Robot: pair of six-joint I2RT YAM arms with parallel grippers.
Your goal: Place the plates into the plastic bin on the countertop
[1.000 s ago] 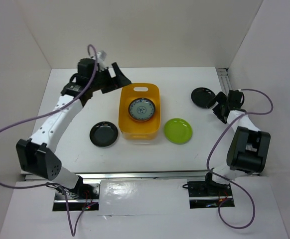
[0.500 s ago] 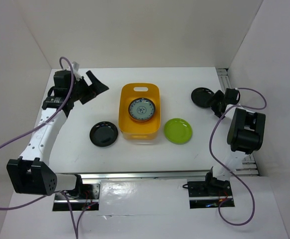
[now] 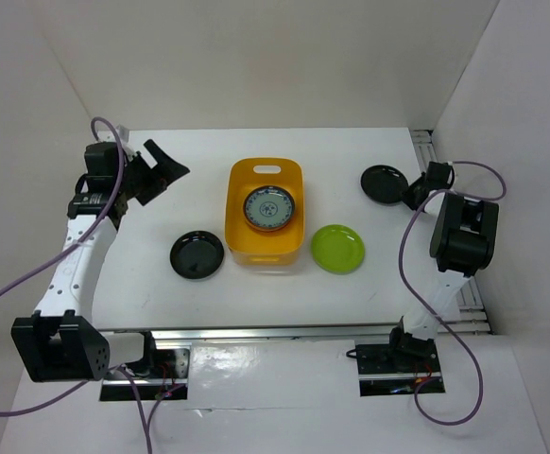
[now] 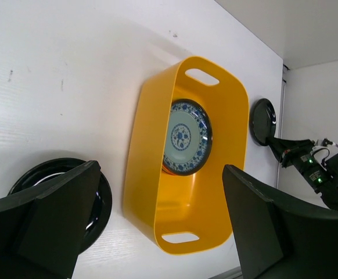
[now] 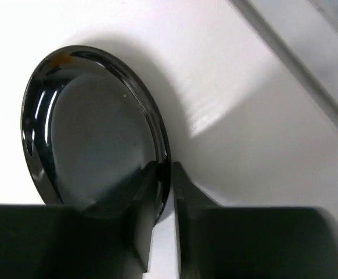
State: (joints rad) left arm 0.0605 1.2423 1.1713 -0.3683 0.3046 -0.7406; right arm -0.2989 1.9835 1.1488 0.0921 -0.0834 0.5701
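Right jaws nearly closed, pinching rim of black plate (image 5: 93, 128) lying left of them on table (image 3: 351, 151). Left jaws gaping wide, holding nothing. Plastic bin (image 3: 266, 246) sitting right of left jaws, long axis running near-to-far, slot at each short end. Four plates showing: two black, one green plate (image 3: 337, 248), one patterned plate (image 3: 270, 208) lying inside bin. Second black plate (image 3: 197, 255), green plate flanking bin.

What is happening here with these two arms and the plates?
The right end effector is closed on the rim of the right black plate at the far right of the table. The left end effector is open and empty, hovering over the far left. A blue patterned plate lies in the yellow bin. A green plate and the left black plate lie on the table beside the bin.
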